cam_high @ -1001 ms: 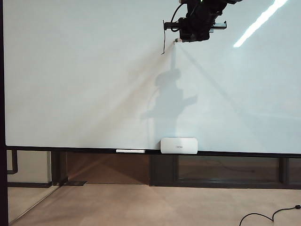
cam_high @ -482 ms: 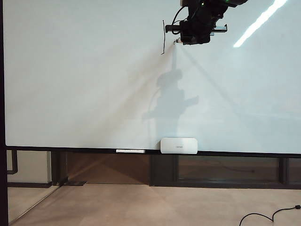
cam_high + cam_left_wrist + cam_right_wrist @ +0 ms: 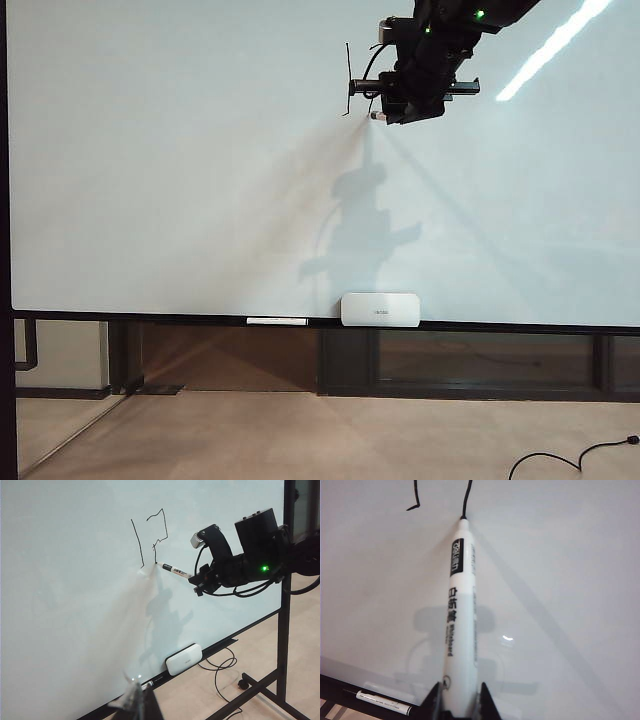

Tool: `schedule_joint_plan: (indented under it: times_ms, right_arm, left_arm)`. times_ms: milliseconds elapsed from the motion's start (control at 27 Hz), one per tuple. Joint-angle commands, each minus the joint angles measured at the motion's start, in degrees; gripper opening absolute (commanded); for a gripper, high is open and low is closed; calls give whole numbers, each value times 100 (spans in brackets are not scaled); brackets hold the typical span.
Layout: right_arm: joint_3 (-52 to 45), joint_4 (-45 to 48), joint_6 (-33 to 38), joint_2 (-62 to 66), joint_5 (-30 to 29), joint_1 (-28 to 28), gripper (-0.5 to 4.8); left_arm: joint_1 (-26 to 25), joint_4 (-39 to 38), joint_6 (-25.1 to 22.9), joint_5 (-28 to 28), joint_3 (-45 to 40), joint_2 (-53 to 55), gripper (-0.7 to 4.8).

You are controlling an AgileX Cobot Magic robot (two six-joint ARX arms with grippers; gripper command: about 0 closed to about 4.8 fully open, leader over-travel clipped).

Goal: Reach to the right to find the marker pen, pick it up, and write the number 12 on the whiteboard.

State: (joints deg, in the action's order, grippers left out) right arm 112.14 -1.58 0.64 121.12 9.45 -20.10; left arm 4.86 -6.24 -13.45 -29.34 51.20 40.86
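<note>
The whiteboard (image 3: 180, 180) fills the exterior view. High on it, my right gripper (image 3: 386, 112) is shut on the marker pen (image 3: 175, 571), a white pen with black lettering (image 3: 456, 620). Its tip rests on the board at the end of a thin black line (image 3: 467, 495). In the left wrist view a slanted stroke (image 3: 137, 542) and an angular, partly drawn figure (image 3: 160, 527) of the number 12 show beside the pen. My left gripper (image 3: 138, 706) hangs back from the board, to the left, its fingers together and holding nothing. It does not show in the exterior view.
A white eraser block (image 3: 380, 309) and a long thin white marker (image 3: 277, 321) lie on the board's bottom ledge. The board's dark stand (image 3: 282, 645) and a black cable (image 3: 220, 662) are on the floor at the right. Another cable (image 3: 570, 458) lies on the floor.
My right gripper has moved a little down the board with the pen, the tip staying on the surface. The left gripper has not moved.
</note>
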Motion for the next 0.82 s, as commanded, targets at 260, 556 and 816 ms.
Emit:
schedule_joint_plan:
  times_ms: [260, 556, 816]
  right_arm:
    - [26, -297, 42, -133, 632, 120, -5]
    - [28, -402, -70, -378, 737, 203, -5]
    - [28, -640, -63, -439, 732, 208, -5]
  left_arm:
    - [-2, -50, 0, -411, 20, -11, -5]
    - [0, -46, 35, -435, 20, -13, -5]
    - [-2, -57, 87, -348, 20, -13, -5]
